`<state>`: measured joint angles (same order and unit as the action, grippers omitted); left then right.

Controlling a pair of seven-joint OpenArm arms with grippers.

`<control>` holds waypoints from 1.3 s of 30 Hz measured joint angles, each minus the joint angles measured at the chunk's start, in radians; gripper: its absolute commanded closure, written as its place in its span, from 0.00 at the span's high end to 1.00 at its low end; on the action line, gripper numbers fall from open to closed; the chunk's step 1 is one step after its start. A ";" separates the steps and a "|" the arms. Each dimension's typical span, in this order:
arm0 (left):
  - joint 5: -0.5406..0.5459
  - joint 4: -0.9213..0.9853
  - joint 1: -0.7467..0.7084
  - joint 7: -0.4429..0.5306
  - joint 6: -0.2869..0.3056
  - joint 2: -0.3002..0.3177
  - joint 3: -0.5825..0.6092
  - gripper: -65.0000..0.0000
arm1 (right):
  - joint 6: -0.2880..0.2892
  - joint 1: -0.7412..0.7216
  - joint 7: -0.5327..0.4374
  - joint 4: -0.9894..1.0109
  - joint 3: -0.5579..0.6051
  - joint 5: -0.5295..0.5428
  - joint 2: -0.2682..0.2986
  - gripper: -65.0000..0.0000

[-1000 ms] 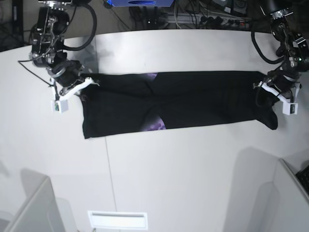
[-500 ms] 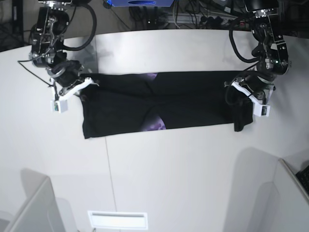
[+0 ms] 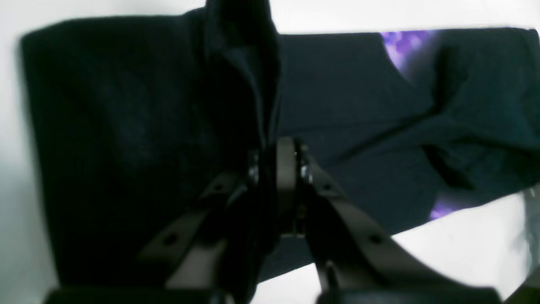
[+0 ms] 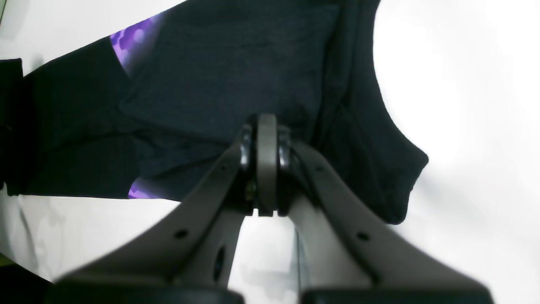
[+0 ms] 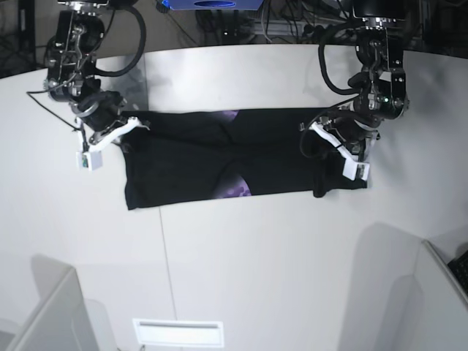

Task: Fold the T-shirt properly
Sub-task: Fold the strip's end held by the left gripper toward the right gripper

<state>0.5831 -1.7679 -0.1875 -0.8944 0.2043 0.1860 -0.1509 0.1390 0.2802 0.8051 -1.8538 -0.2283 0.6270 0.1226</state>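
T-shirt (image 5: 219, 157) lies flat across the white surface (image 5: 256, 256) in the base view, its end lifted and doubled over. Left wrist view: left fingers (image 3: 276, 160) clenched on a raised black fold. Right wrist view: right fingers (image 4: 265, 147) pinched together at the shirt's edge.

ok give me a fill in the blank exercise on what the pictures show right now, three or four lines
1. The T-shirt lying on the white table is mostly ____ in colour.
2. The patterned patch peeking from the shirt's folds is ____.
3. The left gripper is shut on a raised end of the ____.
4. In the base view, the right gripper sits at the shirt's ____ end.

Missing words: black; purple; T-shirt; left
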 measured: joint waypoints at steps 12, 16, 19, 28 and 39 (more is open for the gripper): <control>-0.004 0.002 0.043 0.006 -0.007 -0.074 0.089 0.00 | 0.000 0.000 0.000 0.001 -0.001 0.000 0.000 0.00; -0.007 0.006 0.047 0.003 -0.009 -0.085 0.122 0.00 | 0.000 0.000 0.000 0.002 -0.001 0.000 -0.002 0.00; 0.000 0.012 0.069 0.002 -0.033 -0.092 0.169 0.00 | 0.000 0.000 0.000 0.002 -0.001 0.000 -0.003 0.00; 0.002 0.048 0.092 0.009 -0.077 -0.092 0.206 0.00 | 0.000 0.000 0.000 0.002 -0.001 0.000 -0.002 0.00; -0.003 0.072 0.090 0.008 -0.078 -0.114 0.218 0.00 | 0.000 0.000 0.000 0.002 -0.001 0.000 -0.003 0.00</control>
<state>0.5800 -1.6962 -0.0975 -0.8864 0.1265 0.0723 0.0669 0.1390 0.2798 0.8051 -1.8523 -0.2291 0.6273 0.1200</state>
